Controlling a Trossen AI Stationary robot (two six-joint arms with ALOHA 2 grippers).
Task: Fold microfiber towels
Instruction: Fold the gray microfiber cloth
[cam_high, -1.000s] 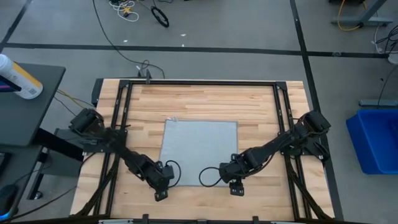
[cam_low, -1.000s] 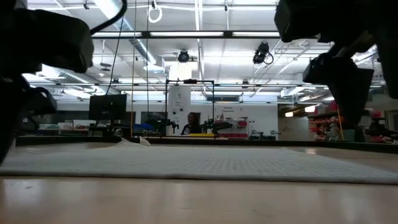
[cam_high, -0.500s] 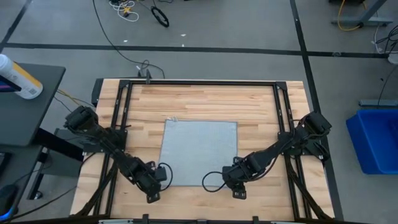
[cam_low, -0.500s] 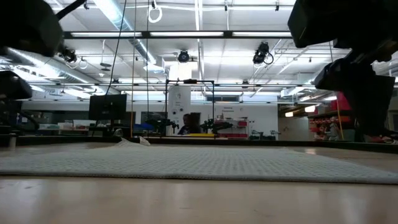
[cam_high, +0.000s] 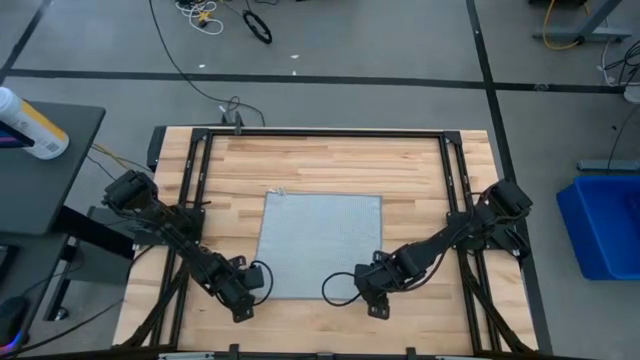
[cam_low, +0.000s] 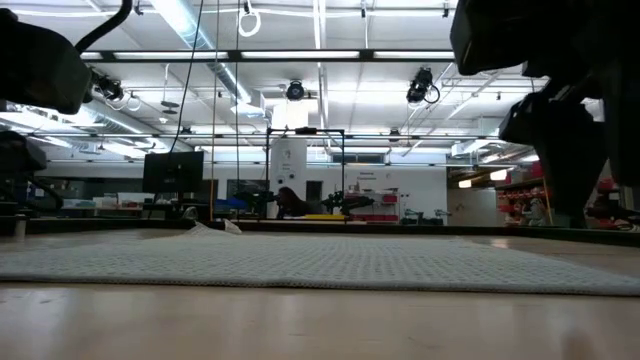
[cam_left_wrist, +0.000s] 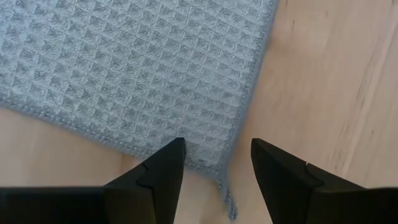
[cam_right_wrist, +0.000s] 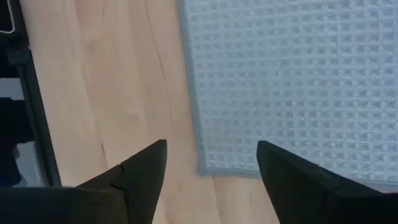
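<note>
The pale grey-blue towel (cam_high: 320, 243) lies spread flat on the wooden table (cam_high: 330, 160), with a small white tag at its far left corner (cam_high: 282, 190). My left gripper (cam_high: 252, 292) is open over the towel's near left corner (cam_left_wrist: 225, 185), one finger on either side of it. My right gripper (cam_high: 376, 290) is open wide over the near right corner (cam_right_wrist: 205, 169). Neither plainly touches the cloth. In the low view the towel (cam_low: 300, 262) shows as a flat band.
A black metal frame (cam_high: 320, 133) runs around the tabletop. Bare wood lies on all sides of the towel. A blue bin (cam_high: 605, 220) stands on the floor to the right, and a side table with a bottle (cam_high: 30, 122) to the left.
My left gripper has gone a little toward the table's left edge, along the towel's near edge to its near left corner. The towel has stayed flat and still.
</note>
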